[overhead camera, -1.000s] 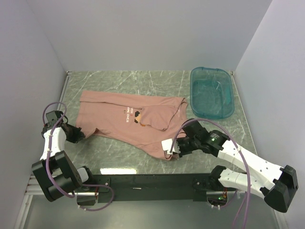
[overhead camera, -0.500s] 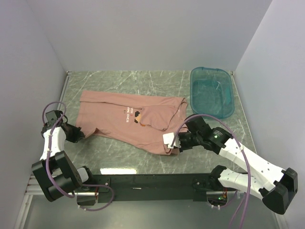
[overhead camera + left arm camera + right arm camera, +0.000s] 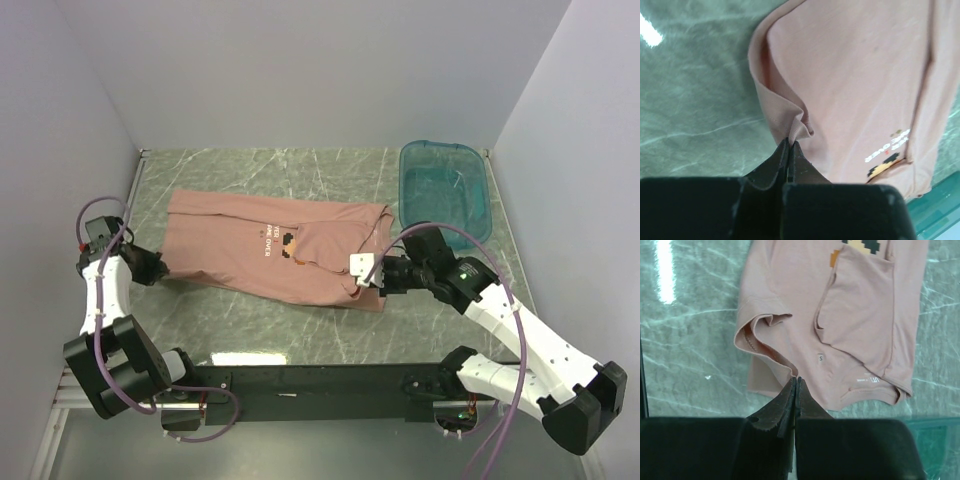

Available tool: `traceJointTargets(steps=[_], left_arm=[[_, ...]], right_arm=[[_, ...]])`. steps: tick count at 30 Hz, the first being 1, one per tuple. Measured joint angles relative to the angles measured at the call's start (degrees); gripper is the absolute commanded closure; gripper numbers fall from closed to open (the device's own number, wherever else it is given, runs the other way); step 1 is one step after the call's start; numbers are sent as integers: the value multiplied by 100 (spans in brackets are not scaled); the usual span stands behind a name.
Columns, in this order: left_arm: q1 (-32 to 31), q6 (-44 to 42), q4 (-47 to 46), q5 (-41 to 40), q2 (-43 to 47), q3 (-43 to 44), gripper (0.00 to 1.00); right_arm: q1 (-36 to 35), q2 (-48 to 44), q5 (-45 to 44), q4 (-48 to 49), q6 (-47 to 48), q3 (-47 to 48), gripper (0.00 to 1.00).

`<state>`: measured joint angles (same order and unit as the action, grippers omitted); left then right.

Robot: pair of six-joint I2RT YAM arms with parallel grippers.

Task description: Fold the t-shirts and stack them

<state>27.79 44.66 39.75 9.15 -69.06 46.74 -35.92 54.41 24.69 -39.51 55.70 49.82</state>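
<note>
One salmon-pink t-shirt (image 3: pixel 250 245) lies spread on the green marble table, its small chest print near the middle, part of it folded over at the right. My left gripper (image 3: pixel 158 268) is shut on the t-shirt's near left edge (image 3: pixel 790 131), pinching a fold of cloth. My right gripper (image 3: pixel 372 280) is shut on the t-shirt's near right edge (image 3: pixel 790 367), lifting the hem into a curl. The neck label end shows in the right wrist view (image 3: pixel 865 355).
A translucent teal plastic tub (image 3: pixel 444 192) stands at the back right, close to the t-shirt's right end. White walls close the table on three sides. The black arm rail (image 3: pixel 320 385) runs along the near edge.
My right gripper has drawn the t-shirt's near right edge back toward the far side, straightening the near hem. My left gripper has shifted left and slightly back with its pinched edge.
</note>
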Motion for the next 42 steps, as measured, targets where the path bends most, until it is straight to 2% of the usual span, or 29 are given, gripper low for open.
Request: traceJointTargets(steps=[8,36,42], left_arm=[[26,9,61,-42,-236,481,100],[278,22,175,-249,-205,492,100],[280,22,162,-197,-452,675,100]], right_arm=[[273,48,-52,188,-212,140,100],[887,162,-280,697,-809,170,100],[973,286,-262,697,-831,297,100]])
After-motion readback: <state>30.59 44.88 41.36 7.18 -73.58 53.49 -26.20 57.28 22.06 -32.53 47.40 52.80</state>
